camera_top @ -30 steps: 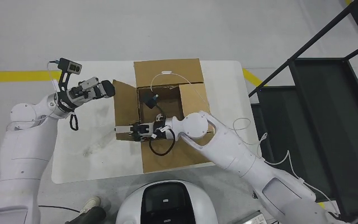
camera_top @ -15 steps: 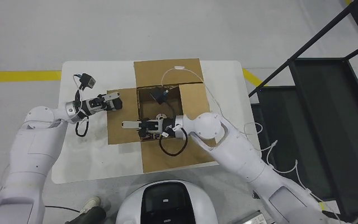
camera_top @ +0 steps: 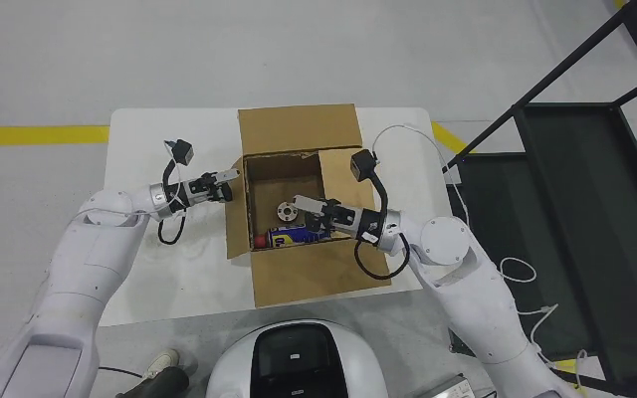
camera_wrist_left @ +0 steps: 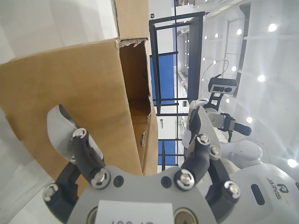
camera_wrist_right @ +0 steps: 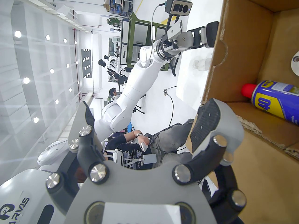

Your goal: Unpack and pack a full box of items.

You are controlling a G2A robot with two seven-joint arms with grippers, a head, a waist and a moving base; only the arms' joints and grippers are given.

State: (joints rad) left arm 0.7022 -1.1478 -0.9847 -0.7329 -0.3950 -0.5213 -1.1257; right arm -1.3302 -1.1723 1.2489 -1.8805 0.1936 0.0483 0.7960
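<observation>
Inside the open brown box (camera_top: 299, 129) lies a blue, red-capped can (camera_top: 292, 237). My left pincer (camera_wrist_left: 125, 115) and right pincer (camera_wrist_right: 147, 108) gape wide.

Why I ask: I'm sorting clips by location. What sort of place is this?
Probably a robotics lab or test hall in an industrial building: a yellow floor line runs beside the white table, ceiling lights hang in rows, and what looks like another white robot stands far back.
</observation>
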